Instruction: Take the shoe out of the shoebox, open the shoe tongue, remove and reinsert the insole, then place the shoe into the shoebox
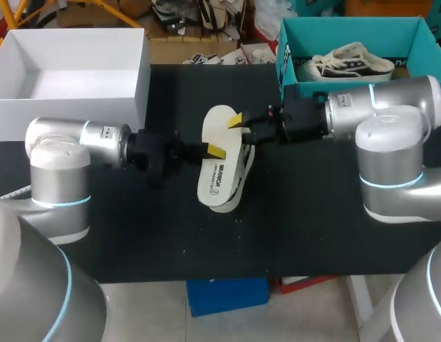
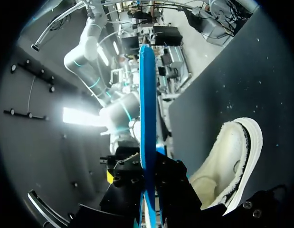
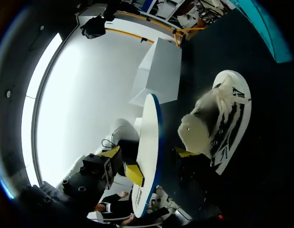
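White insole point(image 1: 219, 158) above upright shoe point(image 1: 244, 173)

From above and behind the robot, the head camera looks steeply down on the black bench point(image 1: 313, 214), the left arm point(image 1: 85, 142) entering at the frame's left and the right arm point(image 1: 377, 107) at its right. The left wrist camera sits tight behind the insole point(image 1: 219, 153), seeing it edge-on and facing the right arm. The right wrist camera looks back the opposite way, at the insole's white face. All three share the insole and the shoe point(image 1: 243, 174).

Two pincers: left pincer point(image 1: 214, 152), right pincer point(image 1: 236, 121). One insole point(image 1: 219, 182). Two shoes: nearer shoe point(image 1: 244, 171), boxed shoe point(image 1: 352, 63). Two boxes: white box point(image 1: 70, 108), teal box point(image 1: 348, 32).
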`<state>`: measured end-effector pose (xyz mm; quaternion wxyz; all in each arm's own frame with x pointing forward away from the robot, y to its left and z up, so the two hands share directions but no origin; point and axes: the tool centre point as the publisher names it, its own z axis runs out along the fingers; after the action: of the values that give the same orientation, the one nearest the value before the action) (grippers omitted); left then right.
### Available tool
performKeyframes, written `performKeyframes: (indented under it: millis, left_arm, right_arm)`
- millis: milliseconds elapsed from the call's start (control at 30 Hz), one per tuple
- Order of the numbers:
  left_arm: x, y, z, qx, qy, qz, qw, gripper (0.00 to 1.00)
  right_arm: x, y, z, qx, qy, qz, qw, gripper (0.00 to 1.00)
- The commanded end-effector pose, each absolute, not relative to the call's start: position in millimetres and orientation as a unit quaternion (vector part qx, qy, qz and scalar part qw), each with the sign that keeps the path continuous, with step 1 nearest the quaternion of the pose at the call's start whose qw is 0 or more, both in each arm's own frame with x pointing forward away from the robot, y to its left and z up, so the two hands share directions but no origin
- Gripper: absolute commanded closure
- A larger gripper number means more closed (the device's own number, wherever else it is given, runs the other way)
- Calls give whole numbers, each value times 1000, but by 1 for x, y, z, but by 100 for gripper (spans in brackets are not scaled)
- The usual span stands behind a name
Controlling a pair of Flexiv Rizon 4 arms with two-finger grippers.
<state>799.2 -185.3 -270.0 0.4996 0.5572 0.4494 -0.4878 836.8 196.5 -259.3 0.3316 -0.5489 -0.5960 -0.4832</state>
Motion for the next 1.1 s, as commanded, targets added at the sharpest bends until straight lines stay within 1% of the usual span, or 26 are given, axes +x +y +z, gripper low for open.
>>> performKeyframes:
  millis: [33, 400, 800, 1033, 1100]
  left_arm:
    - [778, -173, -260, 565, 477, -478, 474, 100]
    - [742, -156, -266, 564, 532, -488, 401, 100]
    - [712, -147, -280, 590, 551, -503, 309, 100]
    - [702, -149, -287, 601, 543, -533, 246, 100]
    - [699, -149, -290, 621, 540, -523, 221, 100]
  right_arm:
    - [811, 162, -240, -583, -589, -477, 291, 0]
    - [788, 133, -234, -631, -584, -453, 237, 0]
    - [761, 106, -235, -667, -568, -441, 196, 0]
    - [753, 98, -234, -673, -563, -441, 191, 0]
    - [753, 98, -234, -673, -563, -441, 191, 0]
